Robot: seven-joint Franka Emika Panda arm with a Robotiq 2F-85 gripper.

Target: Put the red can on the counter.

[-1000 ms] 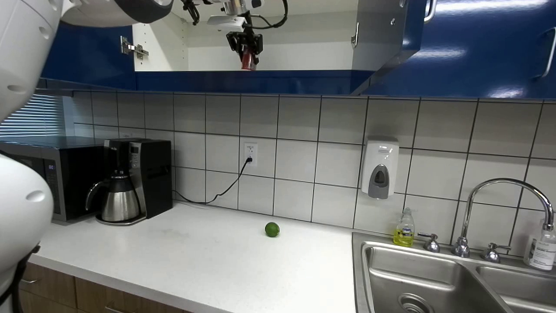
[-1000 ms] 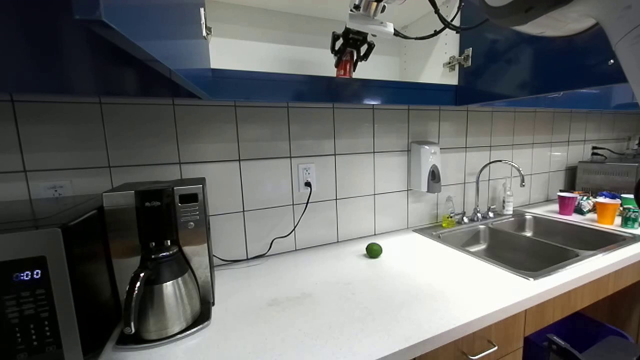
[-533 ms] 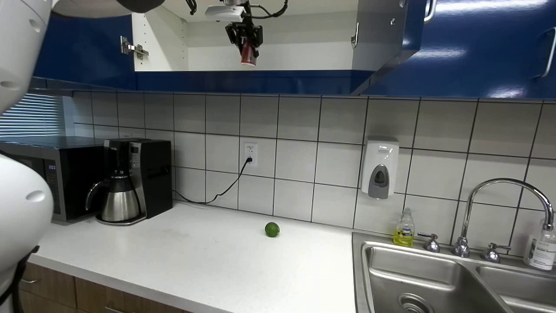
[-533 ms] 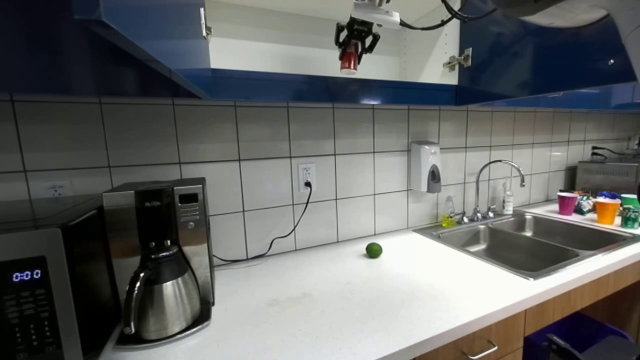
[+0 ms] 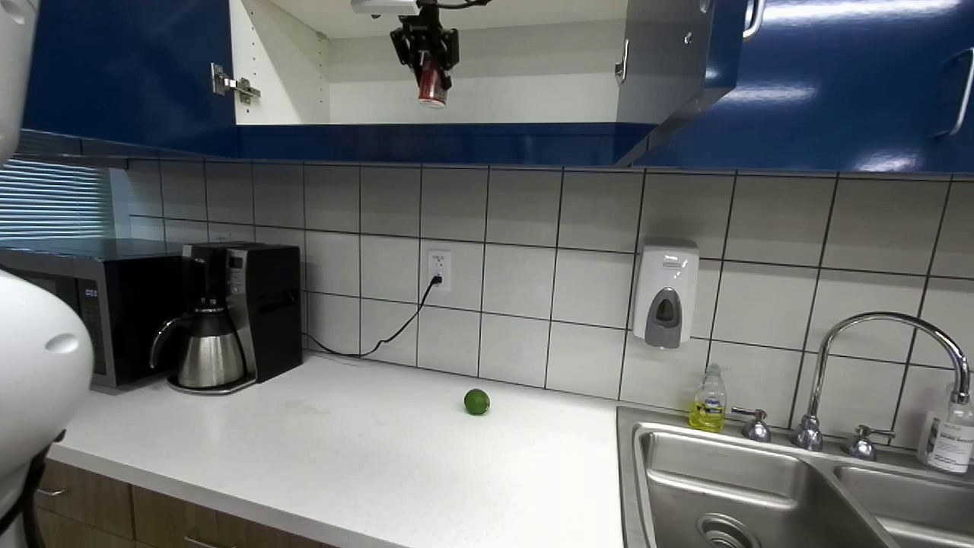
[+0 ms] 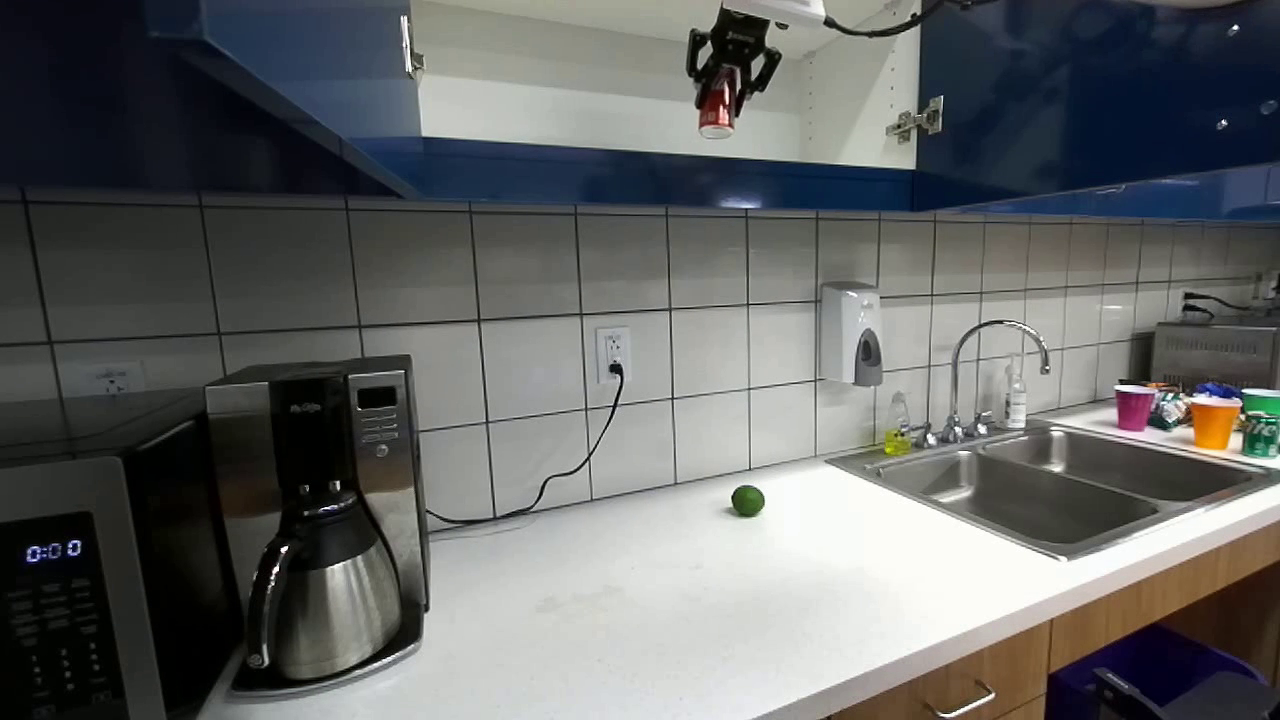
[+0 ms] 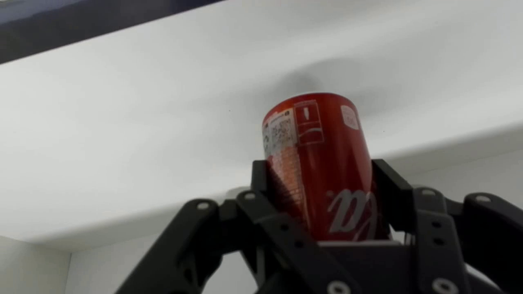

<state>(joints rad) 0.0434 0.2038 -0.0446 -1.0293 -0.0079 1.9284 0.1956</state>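
In the hand, the red can hangs clamped between 2 fingers, jutting below.

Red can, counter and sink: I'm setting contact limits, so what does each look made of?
Red can: probably aluminium, glossy and printed; the highlights and pale, perhaps bare-metal end suggest it.
Counter: smooth, off-white, no visible grain; laminate or solid surface, I can't tell which.
Sink: likely stainless steel, satin, given its grey sheen and soft reflections.

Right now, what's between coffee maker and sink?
On the counter, a small green fruit; along the wall, a black cord up to the outlet. Both exterior views show them.
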